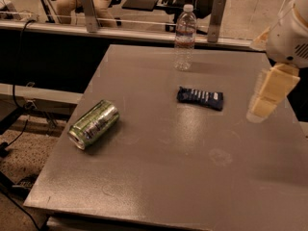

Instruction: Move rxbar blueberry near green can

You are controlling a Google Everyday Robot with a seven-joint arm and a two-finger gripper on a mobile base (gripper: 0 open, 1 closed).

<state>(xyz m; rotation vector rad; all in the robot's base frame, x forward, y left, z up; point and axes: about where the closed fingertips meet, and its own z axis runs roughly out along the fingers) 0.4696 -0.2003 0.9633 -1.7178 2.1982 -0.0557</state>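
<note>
My matt cream gripper (263,106) hangs at the right edge of the smooth, faintly glossy table (159,182), whose green can (94,124) shines metallic.

At the right edge I see my gripper (265,99): pale cream, blocky segments under a rounded white wrist housing (288,35) with a dark slotted grille (301,52).

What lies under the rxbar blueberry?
The rxbar blueberry lies flat on the grey table; the patch directly beneath is covered. The gripper hangs to its right, apart.
</note>
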